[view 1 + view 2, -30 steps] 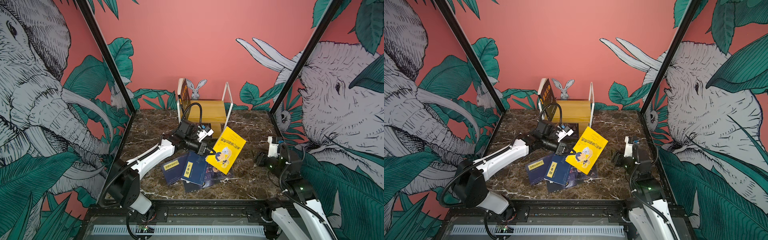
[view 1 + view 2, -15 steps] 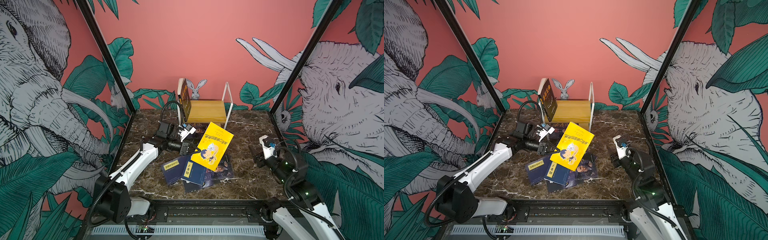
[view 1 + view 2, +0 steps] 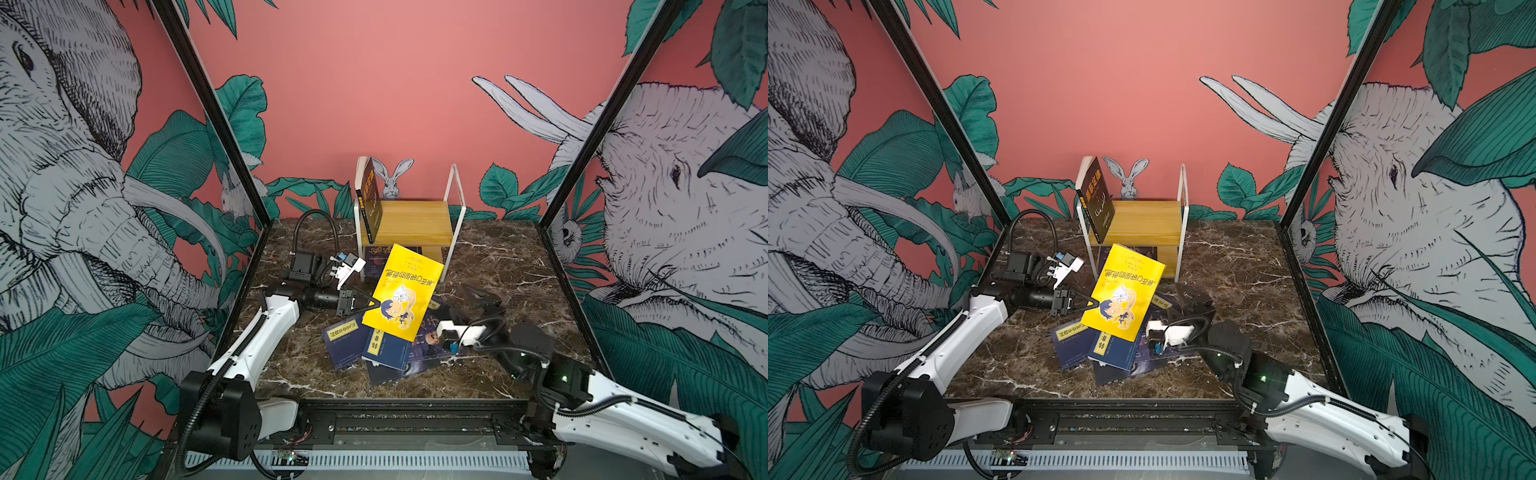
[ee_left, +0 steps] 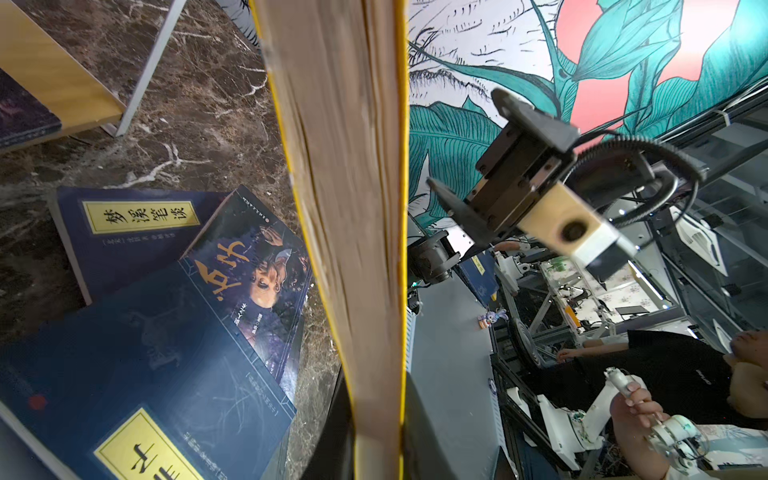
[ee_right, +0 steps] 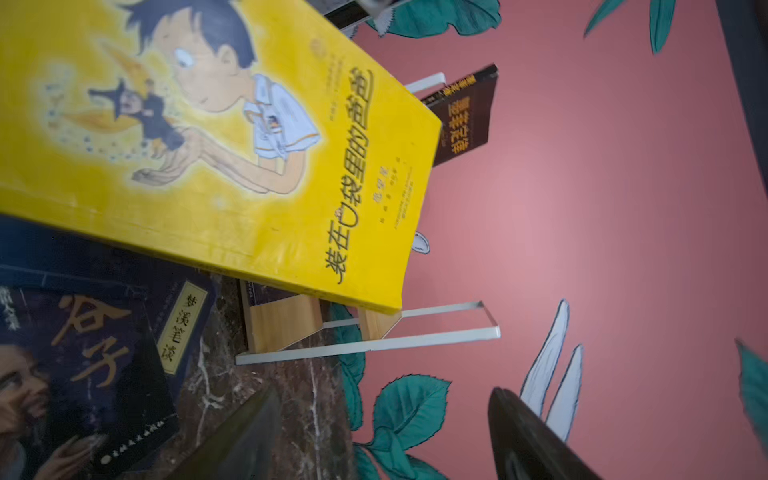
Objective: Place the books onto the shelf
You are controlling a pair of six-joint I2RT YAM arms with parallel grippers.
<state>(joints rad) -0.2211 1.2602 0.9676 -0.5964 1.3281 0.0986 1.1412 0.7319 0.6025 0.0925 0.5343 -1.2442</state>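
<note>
- Yellow book [image 3: 401, 293]: a thin paperback that we judge light and flexible, with a glossy cover that is likely slippery. It hangs tilted above the pile, just in front of the shelf [image 3: 415, 218], and is not yet on it.
- Left hand [image 3: 367, 306]: nearly closed, pinching the yellow book at its left edge, near the lower corner. In the left wrist view, the pale page block runs between the yellow covers. We judge that a hold so close to one edge lets the book swing or sag, and that a pinch nearer the spine would be stiffer.
- Right hand [image 3: 480, 296]: jaws wide apart and empty, just beside the yellow book.
- Shelf: yellowish wooden boards in a thin white frame. A dark book [image 3: 369, 195] leans upright on the top board.
- Navy books [image 3: 345, 338]: flat and overlapping on the marbled worktop [image 3: 498, 257].
</note>
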